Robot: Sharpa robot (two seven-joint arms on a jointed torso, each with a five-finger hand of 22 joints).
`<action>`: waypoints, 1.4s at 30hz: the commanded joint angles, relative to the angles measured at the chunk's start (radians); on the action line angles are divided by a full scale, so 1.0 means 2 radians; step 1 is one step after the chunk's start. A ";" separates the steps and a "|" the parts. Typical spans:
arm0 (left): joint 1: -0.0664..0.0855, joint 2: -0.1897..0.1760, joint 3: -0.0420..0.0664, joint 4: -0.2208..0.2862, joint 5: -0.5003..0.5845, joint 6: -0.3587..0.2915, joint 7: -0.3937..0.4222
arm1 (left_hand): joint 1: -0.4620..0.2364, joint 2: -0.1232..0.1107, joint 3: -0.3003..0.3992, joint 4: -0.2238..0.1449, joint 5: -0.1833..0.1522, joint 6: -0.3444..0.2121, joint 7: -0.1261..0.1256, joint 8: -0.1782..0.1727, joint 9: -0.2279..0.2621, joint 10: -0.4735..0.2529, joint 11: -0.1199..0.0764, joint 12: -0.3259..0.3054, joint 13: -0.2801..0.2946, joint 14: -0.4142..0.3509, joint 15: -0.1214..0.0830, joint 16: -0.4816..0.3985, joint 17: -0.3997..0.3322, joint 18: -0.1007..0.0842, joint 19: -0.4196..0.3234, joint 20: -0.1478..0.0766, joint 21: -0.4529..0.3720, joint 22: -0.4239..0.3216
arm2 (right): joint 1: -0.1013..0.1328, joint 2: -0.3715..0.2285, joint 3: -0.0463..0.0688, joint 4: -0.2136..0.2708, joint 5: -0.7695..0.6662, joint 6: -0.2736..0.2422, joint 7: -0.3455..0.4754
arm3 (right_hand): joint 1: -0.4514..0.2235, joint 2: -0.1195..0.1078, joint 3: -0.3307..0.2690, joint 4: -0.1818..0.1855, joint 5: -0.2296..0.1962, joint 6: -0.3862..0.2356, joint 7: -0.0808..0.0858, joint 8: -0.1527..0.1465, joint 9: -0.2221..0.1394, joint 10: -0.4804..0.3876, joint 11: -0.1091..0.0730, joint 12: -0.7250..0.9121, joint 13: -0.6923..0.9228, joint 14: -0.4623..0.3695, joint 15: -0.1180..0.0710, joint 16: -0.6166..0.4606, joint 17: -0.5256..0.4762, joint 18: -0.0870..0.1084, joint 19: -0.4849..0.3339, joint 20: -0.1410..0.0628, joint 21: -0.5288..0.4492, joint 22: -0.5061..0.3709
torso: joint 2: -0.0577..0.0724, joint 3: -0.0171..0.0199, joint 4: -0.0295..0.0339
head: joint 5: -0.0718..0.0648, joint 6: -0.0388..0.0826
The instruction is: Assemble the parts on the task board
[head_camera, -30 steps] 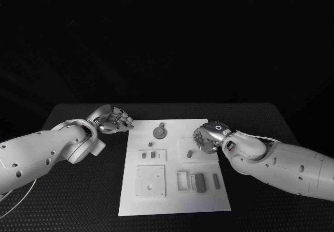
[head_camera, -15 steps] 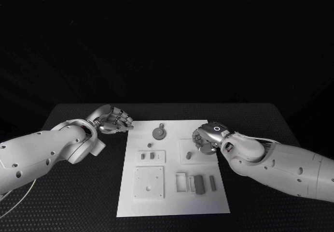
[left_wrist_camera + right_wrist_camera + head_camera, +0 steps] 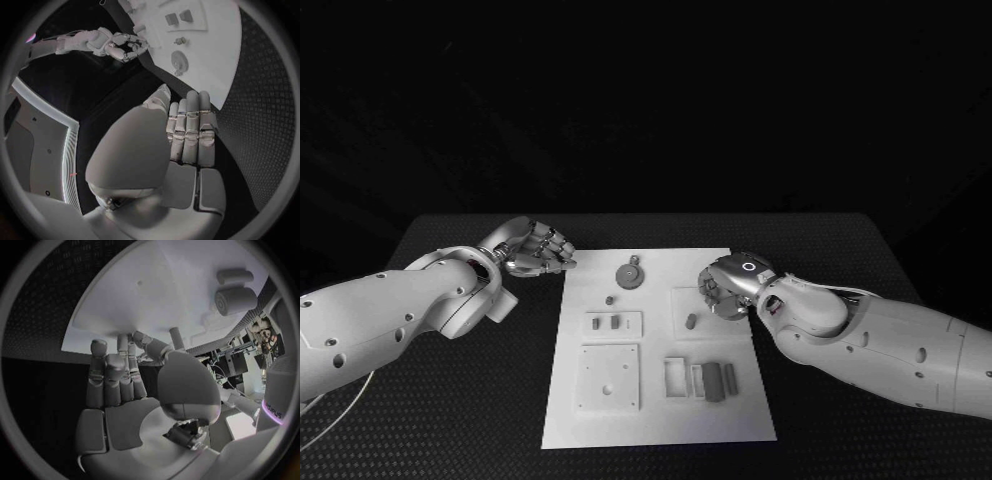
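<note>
White task board [image 3: 661,400] lies in the middle of the black worktop [image 3: 444,400], long axis running away from the robot. Parts on it, far end to near: a round disc part [image 3: 632,274] with a small knob, a small peg [image 3: 612,299] just below it, two short blocks [image 3: 606,322] side by side in a shallow raised frame, a square plate [image 3: 610,376] with small holes, and at the near right a group of bars lying flat next to a slotted holder [image 3: 678,378]. An oval part [image 3: 692,320] sits on a raised square pad toward the board's right edge. Left hand [image 3: 531,248] hangs over the bare worktop just off the board's far left corner, fingers [image 3: 187,130] curled in with nothing in them (the left wrist view shows them folded down side by side, board well beyond the tips). Right hand [image 3: 731,284] is over the board's right edge, beside the raised pad and close to the oval part; its fingers [image 3: 115,372] bend toward the board surface, and in the right wrist view the fingertips look to be at or just above the white plate, though contact cannot be told. Whether that hand grasps anything cannot be told either. A cylindrical part [image 3: 236,300] stands on the board ahead of the right hand in the right wrist view
</note>
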 commanded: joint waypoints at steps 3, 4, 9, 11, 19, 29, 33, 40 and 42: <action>0.000 0.001 0.000 0.000 -0.003 0.001 0.001 | 0.001 0.004 -0.003 0.001 0.002 -0.003 0.000 -0.001 0.001 0.000 0.000 0.002 -0.001 0.005 -0.001 -0.004 0.001 0.007 0.005 0.000 0.002 -0.001 | -0.002 0.002 -0.001 0.006 -0.008 -0.008 0.008 | -0.001 0.005 0.001 -0.004 -0.001 0.005 0.001 0.004 0.001 0.010 -0.005 0.000 0.001 0.000 -0.005 0.003 0.001 0.013 0.004 -0.001 0.002 0.011 | 0.000 0.0001 0.0002 | 0.000 0.000; 0.000 0.001 0.000 -0.001 -0.003 0.001 0.001 | 0.001 0.004 -0.003 0.001 0.002 -0.003 0.000 -0.001 0.001 0.000 0.000 0.002 -0.001 0.005 -0.001 -0.004 0.001 0.007 0.005 0.000 0.002 -0.001 | -0.002 0.002 -0.001 0.007 -0.008 -0.008 0.008 | -0.001 0.005 0.001 -0.004 -0.001 0.005 0.001 0.004 0.001 0.010 -0.005 0.000 0.001 0.000 -0.005 0.003 0.001 0.013 0.004 -0.001 0.002 0.011 | 0.000 0.0000 0.0003 | 0.000 0.000; 0.000 0.001 0.000 -0.002 -0.003 0.002 0.001 | 0.001 0.004 -0.003 0.001 0.002 -0.003 0.001 -0.001 0.001 0.000 0.000 0.002 -0.001 0.005 -0.001 -0.004 0.002 0.007 0.005 0.000 0.002 -0.001 | -0.002 0.000 -0.001 0.010 -0.008 -0.012 0.009 | -0.001 0.005 0.002 -0.004 -0.001 0.006 0.001 0.004 0.002 0.012 -0.005 0.000 0.001 0.001 -0.005 0.003 0.001 0.013 0.005 -0.001 0.002 0.010 | 0.000 0.0003 0.0002 | 0.000 0.000; 0.000 0.001 0.000 -0.002 -0.004 0.002 0.000 | 0.001 0.004 -0.004 0.001 0.002 -0.003 0.001 -0.001 0.001 0.000 0.000 0.002 -0.001 0.005 -0.001 -0.004 0.002 0.007 0.005 0.000 0.002 -0.001 | -0.002 -0.002 -0.001 0.012 -0.005 -0.012 0.009 | -0.001 0.005 0.002 -0.004 -0.001 0.006 0.001 0.004 0.002 0.012 -0.006 0.000 0.001 0.001 -0.005 0.003 0.001 0.013 0.005 -0.001 0.003 0.010 | 0.000 0.0004 0.0001 | 0.000 0.000; 0.000 0.001 0.000 -0.004 -0.004 0.003 0.000 | 0.001 0.004 -0.004 0.001 0.002 -0.003 0.001 -0.001 0.001 0.000 0.000 0.003 -0.002 0.005 -0.001 -0.005 0.004 0.007 0.005 0.000 0.002 -0.001 | -0.001 -0.013 -0.001 0.030 0.000 -0.011 0.007 | -0.002 0.004 0.002 -0.005 -0.001 0.007 0.000 0.005 0.002 0.014 -0.006 0.000 0.001 0.002 -0.006 0.003 0.002 0.013 0.007 -0.002 0.003 0.010 | 0.000 0.0002 0.0000 | 0.000 -0.001; 0.000 0.000 0.000 -0.006 -0.004 0.001 -0.001 | 0.001 0.003 -0.005 0.001 0.002 -0.005 0.001 -0.002 0.000 -0.001 0.000 0.003 -0.002 0.006 -0.001 -0.007 0.006 0.007 0.006 0.000 0.002 -0.002 | 0.000 -0.021 0.003 0.043 0.003 -0.011 0.007 | -0.002 0.004 0.002 -0.006 -0.001 0.008 0.000 0.005 0.003 0.015 -0.007 -0.001 0.001 0.003 -0.006 0.003 0.002 0.013 0.007 -0.002 0.003 0.010 | 0.000 -0.0001 0.0001 | 0.000 -0.001; 0.000 0.001 0.000 -0.006 -0.004 0.002 -0.001 | 0.001 0.003 -0.005 0.001 0.002 -0.008 0.003 -0.004 0.000 -0.002 0.000 0.003 -0.003 0.006 -0.001 -0.009 0.009 0.006 0.006 0.000 0.002 -0.003 | 0.001 -0.024 0.006 0.048 0.006 -0.010 0.007 | -0.002 0.004 0.003 -0.006 -0.001 0.008 0.000 0.005 0.003 0.015 -0.007 -0.001 0.001 0.003 -0.006 0.003 0.002 0.013 0.007 -0.002 0.003 0.010 | 0.000 -0.0001 0.0004 | 0.000 -0.002; 0.000 0.001 0.000 -0.006 -0.004 0.002 -0.001 | 0.001 0.003 -0.005 0.001 0.002 -0.008 0.003 -0.004 0.000 -0.002 0.000 0.003 -0.003 0.006 -0.001 -0.010 0.010 0.006 0.006 0.000 0.002 -0.004 | 0.006 -0.025 0.007 0.051 0.011 -0.009 0.007 | -0.002 0.005 0.003 -0.006 -0.001 0.008 0.000 0.005 0.003 0.015 -0.007 -0.001 0.001 0.003 -0.006 0.003 0.002 0.013 0.007 -0.002 0.003 0.010 | 0.000 -0.0003 0.0003 | 0.000 -0.002; 0.000 0.001 0.000 -0.006 -0.004 0.002 -0.001 | 0.001 0.003 -0.005 0.001 0.002 -0.008 0.003 -0.004 0.000 -0.002 0.000 0.003 -0.003 0.006 -0.001 -0.010 0.010 0.006 0.006 0.000 0.002 -0.004 | 0.006 -0.026 0.007 0.052 0.013 -0.010 0.007 | -0.002 0.005 0.003 -0.006 -0.001 0.008 0.000 0.005 0.003 0.016 -0.007 -0.001 0.001 0.003 -0.007 0.003 0.002 0.013 0.007 -0.002 0.003 0.010 | 0.000 -0.0002 0.0001 | 0.001 -0.002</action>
